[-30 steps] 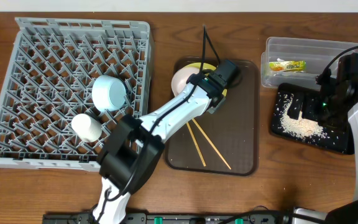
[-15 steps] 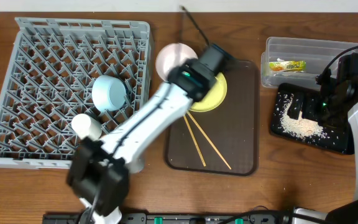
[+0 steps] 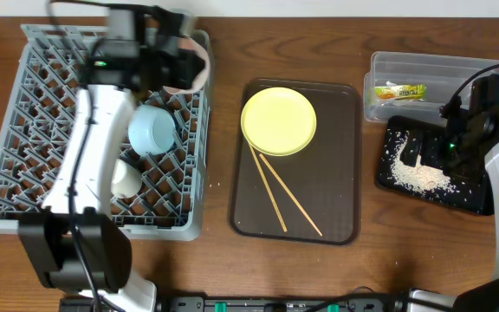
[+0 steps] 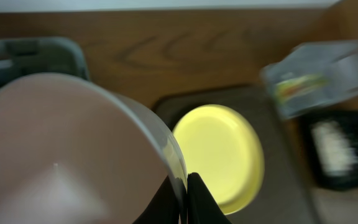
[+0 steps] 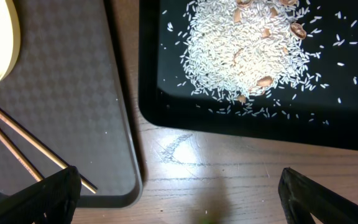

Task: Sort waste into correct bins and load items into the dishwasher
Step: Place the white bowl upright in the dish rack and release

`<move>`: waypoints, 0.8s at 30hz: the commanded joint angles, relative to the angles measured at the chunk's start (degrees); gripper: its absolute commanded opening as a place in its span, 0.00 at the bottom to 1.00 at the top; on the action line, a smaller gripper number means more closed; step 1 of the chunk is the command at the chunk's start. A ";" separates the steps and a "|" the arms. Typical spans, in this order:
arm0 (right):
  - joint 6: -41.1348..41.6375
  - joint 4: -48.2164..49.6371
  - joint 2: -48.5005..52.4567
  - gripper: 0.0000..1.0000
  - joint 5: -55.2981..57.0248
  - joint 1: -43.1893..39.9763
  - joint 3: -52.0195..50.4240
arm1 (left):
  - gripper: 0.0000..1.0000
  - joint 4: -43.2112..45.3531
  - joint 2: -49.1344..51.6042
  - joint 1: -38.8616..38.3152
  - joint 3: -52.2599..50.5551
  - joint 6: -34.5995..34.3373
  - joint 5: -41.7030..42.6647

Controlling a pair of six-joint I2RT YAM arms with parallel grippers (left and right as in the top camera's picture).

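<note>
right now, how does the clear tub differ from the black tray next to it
The clear tub is see-through with raised walls; the black tray is opaque and flat. The tub holds a yellow-green wrapper; the tray holds a pile of white rice. Both are rectangular and sit side by side.

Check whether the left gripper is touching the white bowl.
Touching. The left wrist view shows the left gripper pinching the rim of the white bowl.
</note>
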 commanded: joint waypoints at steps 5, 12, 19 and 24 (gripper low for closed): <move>0.55 -0.07 -0.81 0.99 -0.26 -0.15 0.24 | 0.08 7.17 9.29 11.85 0.11 -6.34 36.26; 0.55 -0.07 -0.81 0.99 -0.26 -0.15 0.24 | 0.08 12.02 17.44 16.41 0.11 -15.72 43.80; 0.55 -0.28 -0.81 0.99 -0.26 -0.15 0.24 | 0.09 12.70 21.81 21.22 0.09 -17.53 41.94; 0.52 -0.72 -0.81 0.99 -0.24 -0.15 0.24 | 0.40 12.55 21.79 25.20 0.11 -17.66 40.35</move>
